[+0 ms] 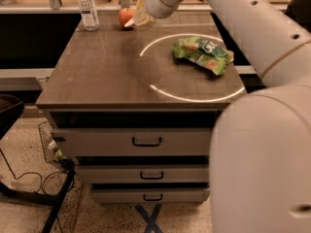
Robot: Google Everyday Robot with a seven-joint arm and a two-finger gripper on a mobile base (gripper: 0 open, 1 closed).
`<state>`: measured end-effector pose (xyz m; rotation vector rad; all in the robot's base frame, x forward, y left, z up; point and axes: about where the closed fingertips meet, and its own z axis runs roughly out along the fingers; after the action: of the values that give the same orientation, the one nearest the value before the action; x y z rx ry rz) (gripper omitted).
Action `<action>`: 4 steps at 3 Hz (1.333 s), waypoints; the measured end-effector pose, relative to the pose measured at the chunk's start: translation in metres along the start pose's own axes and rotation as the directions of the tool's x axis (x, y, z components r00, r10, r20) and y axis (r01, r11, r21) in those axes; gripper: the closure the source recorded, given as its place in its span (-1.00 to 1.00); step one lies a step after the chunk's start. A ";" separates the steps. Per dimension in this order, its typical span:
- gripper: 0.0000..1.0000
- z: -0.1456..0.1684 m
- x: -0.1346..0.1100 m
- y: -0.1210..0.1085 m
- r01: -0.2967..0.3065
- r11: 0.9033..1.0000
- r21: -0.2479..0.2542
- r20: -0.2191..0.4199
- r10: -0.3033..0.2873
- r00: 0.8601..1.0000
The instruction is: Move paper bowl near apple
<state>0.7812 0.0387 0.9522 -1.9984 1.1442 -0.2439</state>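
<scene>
The red apple (125, 16) sits at the far edge of the cabinet top (107, 72). The off-white paper bowl (137, 21) hangs tilted at the end of my arm, just right of the apple and almost touching it. Its lower rim is close to the surface. My gripper (144, 12) is at the far edge of the top, shut on the bowl and mostly hidden behind the white wrist. The arm reaches in from the right foreground.
A clear plastic bottle (87, 6) with a white label stands left of the apple. A green snack bag (203, 53) lies at the right of the top. My arm's large white body (262, 159) fills the right foreground. Drawers (146, 141) lie below the top.
</scene>
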 end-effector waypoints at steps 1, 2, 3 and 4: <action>1.00 0.025 0.019 -0.005 -0.006 1.000 -0.003 0.116 0.006 0.993; 1.00 0.018 0.017 -0.016 -0.004 1.000 0.021 0.108 0.002 0.994; 1.00 0.018 0.017 -0.016 -0.004 1.000 0.021 0.108 0.002 0.994; 1.00 0.015 0.022 -0.023 0.010 0.999 0.037 0.117 -0.014 0.993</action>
<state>0.8161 0.0354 0.9542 -1.9614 1.0471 -0.1504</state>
